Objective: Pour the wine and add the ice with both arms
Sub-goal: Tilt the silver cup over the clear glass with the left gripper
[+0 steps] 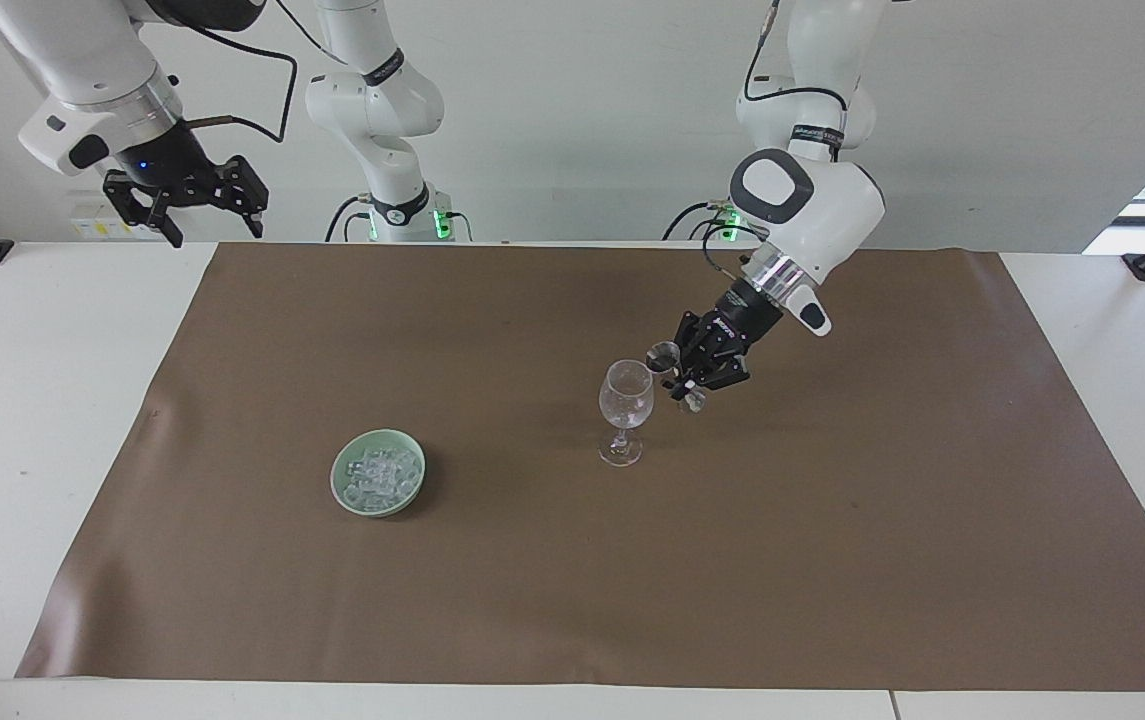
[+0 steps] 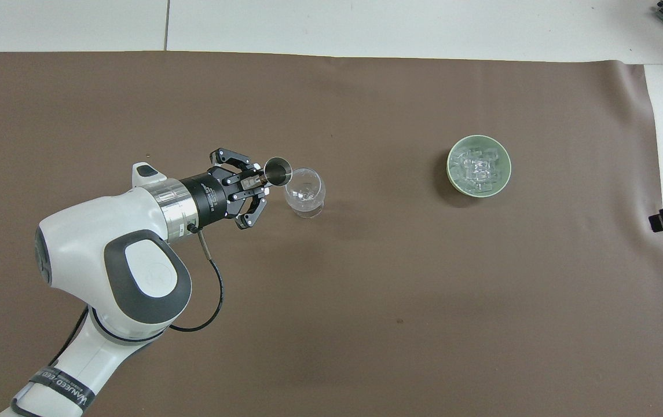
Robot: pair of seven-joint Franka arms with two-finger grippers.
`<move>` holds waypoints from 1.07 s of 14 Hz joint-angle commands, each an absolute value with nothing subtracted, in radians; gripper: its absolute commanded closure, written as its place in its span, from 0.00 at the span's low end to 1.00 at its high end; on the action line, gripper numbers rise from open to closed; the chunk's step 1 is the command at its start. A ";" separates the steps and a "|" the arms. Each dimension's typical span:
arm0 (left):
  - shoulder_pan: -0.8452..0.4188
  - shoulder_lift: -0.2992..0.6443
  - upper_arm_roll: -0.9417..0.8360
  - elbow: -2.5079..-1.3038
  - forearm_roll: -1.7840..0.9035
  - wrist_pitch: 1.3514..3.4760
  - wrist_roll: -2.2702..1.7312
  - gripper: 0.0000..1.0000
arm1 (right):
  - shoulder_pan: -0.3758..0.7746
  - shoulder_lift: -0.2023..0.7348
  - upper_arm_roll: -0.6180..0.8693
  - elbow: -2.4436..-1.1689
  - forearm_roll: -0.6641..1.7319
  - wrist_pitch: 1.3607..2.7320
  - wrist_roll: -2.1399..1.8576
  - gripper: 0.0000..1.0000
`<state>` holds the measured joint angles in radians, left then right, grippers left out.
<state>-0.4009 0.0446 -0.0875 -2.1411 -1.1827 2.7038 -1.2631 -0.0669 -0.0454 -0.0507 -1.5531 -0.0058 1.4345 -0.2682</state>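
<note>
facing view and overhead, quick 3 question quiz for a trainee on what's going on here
1. True or false: the left gripper holds a small metal measuring cup beside the rim of the wine glass.
2. What holds the ice? A) green bowl B) wine glass C) tray
3. Where is the right gripper?

Key:
1. True
2. A, the green bowl
3. Raised above the table edge at the right arm's end, open, holding nothing.

Glass (image 1: 625,408) standing upright mid-mat (image 1: 832,560). Bowl (image 1: 378,472) toward right arm's end, well apart from glass, slightly farther from robots. Ice (image 2: 477,168) heaped in bowl. Left gripper (image 1: 684,380) just beside glass rim, gripping small metal cup (image 2: 277,171) tilted at rim. Right gripper (image 1: 187,200) raised at table edge, past mat corner.
</note>
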 commanded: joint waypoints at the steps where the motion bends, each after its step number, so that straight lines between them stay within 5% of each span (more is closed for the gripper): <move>1: -0.420 0.075 -0.075 -2.105 -1.138 2.746 -1.292 1.00 | -0.069 -0.057 -0.049 -1.557 0.000 1.428 -0.268 0.00; 15: -0.416 0.087 -0.074 -2.091 -0.942 2.749 -1.292 1.00 | -0.069 -0.057 -0.049 -1.557 0.000 1.428 -0.268 0.00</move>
